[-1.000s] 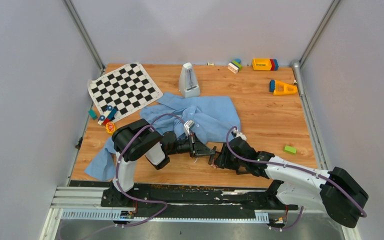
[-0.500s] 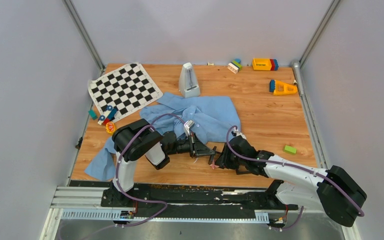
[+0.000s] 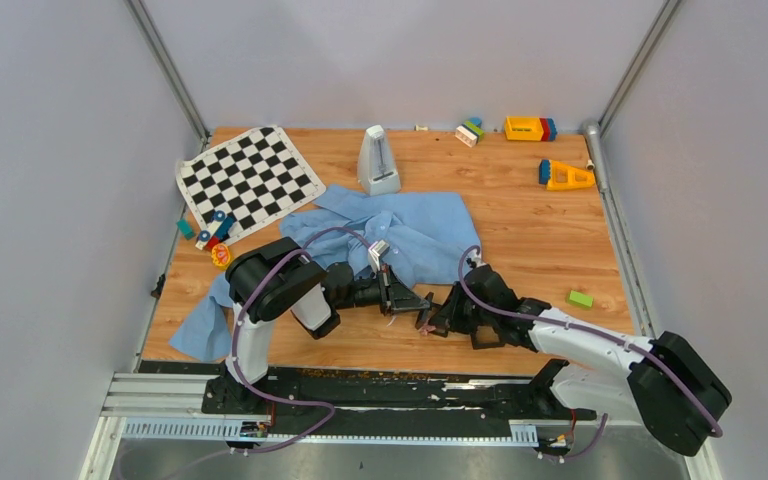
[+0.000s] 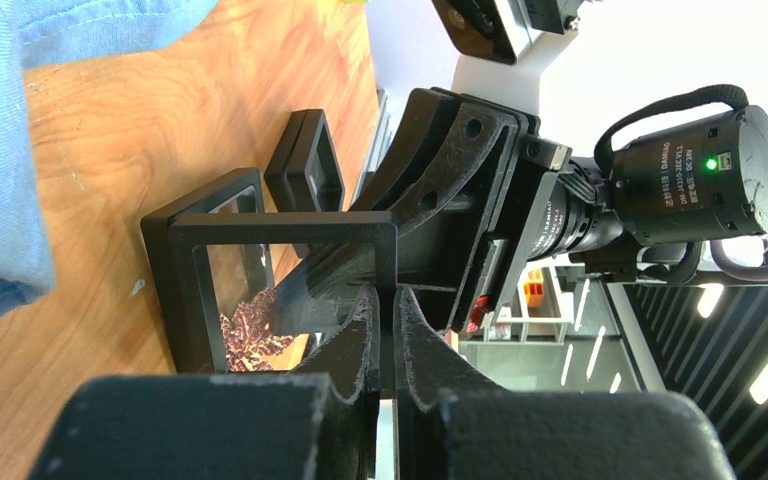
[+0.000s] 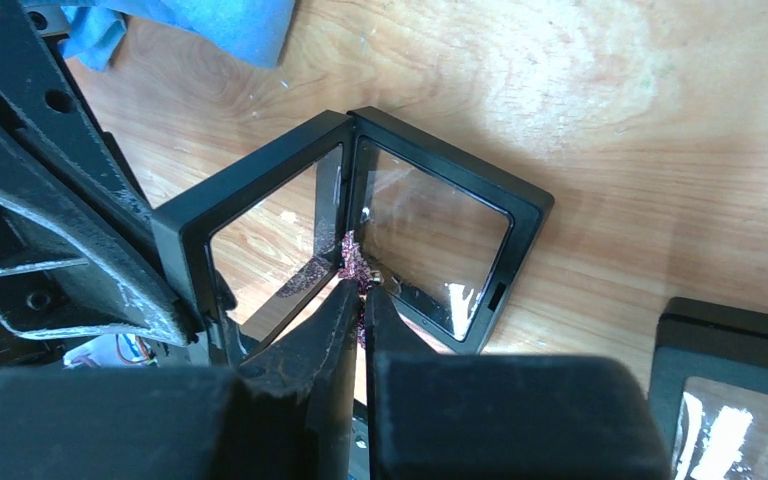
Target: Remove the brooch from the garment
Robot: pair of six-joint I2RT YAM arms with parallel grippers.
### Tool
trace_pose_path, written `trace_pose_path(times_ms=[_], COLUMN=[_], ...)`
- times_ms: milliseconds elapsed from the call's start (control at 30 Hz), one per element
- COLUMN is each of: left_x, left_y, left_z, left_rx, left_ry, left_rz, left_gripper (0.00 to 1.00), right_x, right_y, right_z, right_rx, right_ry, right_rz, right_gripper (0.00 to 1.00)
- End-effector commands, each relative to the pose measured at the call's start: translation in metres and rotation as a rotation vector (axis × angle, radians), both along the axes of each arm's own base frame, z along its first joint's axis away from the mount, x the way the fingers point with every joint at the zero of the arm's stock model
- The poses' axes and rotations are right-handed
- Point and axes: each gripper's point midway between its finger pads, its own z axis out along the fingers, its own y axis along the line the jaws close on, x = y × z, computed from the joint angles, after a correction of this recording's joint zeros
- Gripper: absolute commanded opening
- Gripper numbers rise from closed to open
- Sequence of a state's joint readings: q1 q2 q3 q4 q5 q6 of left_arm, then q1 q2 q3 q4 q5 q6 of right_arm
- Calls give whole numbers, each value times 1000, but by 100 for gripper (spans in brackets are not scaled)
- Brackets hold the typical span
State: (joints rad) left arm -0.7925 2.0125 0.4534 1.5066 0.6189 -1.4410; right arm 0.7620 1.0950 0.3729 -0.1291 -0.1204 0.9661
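The light blue long-sleeved button-up shirt (image 3: 405,225) lies crumpled across the middle of the wooden bench (image 3: 530,250), one sleeve trailing toward the near left edge. The dark red glittery brooch (image 5: 352,265) sits apart from it, inside a black square-framed hinged case (image 5: 450,155) with clear film panes. That case stands open like a book on bare wood just in front of the shirt's near hem. The left pincer (image 4: 386,310) is clamped on the thin edge of one leaf of the case, a finger pressed flat on either side of the frame. The right pincer (image 5: 362,292) reaches into the angle between the two leaves from the opposite side, its fingers drawn together on the brooch, a sliver of red showing between the tips. A second black framed case (image 5: 735,350) lies flat on the wood just beside the open one. Farther back, a black-and-white checkered mat (image 3: 250,178) covers the far left corner, near the shirt, and a grey pyramid-shaped metronome (image 3: 378,160) stands upright at the shirt's far edge. Coloured toy blocks are scattered along the far and left sides, and a small green block (image 3: 581,298) lies alone near the right edge.
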Motion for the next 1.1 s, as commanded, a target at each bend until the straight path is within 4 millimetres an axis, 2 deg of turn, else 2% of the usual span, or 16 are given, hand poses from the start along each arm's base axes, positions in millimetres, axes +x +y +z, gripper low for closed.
trace_pose_path(times_ms=[0, 67, 433, 767, 933, 1033, 1067], left_x=[0, 0, 0, 0, 0, 1, 1], left_y=[-4, -4, -3, -3, -2, -2, -2], left_z=[6, 6, 3, 4, 2, 1, 1], left_rx=[-27, -27, -21, -24, -19, -16, -16], left_ry=[-33, -31, -22, -21, -21, -19, -20], left_rz=[-6, -6, -2, -2, 4, 6, 6], left_gripper=[0, 0, 0, 0, 0, 0, 0], right_x=[1, 1, 11, 21, 24, 25, 25], right_y=[12, 12, -7, -6, -16, -20, -21], right_z=[9, 11, 18, 10, 6, 13, 15], right_rx=[82, 91, 98, 67, 14, 9, 7], right_ry=[1, 3, -34, -14, -19, -49, -56], right_rz=[28, 29, -2, 24, -3, -15, -17], right_gripper=[4, 0, 0, 0, 14, 21, 27])
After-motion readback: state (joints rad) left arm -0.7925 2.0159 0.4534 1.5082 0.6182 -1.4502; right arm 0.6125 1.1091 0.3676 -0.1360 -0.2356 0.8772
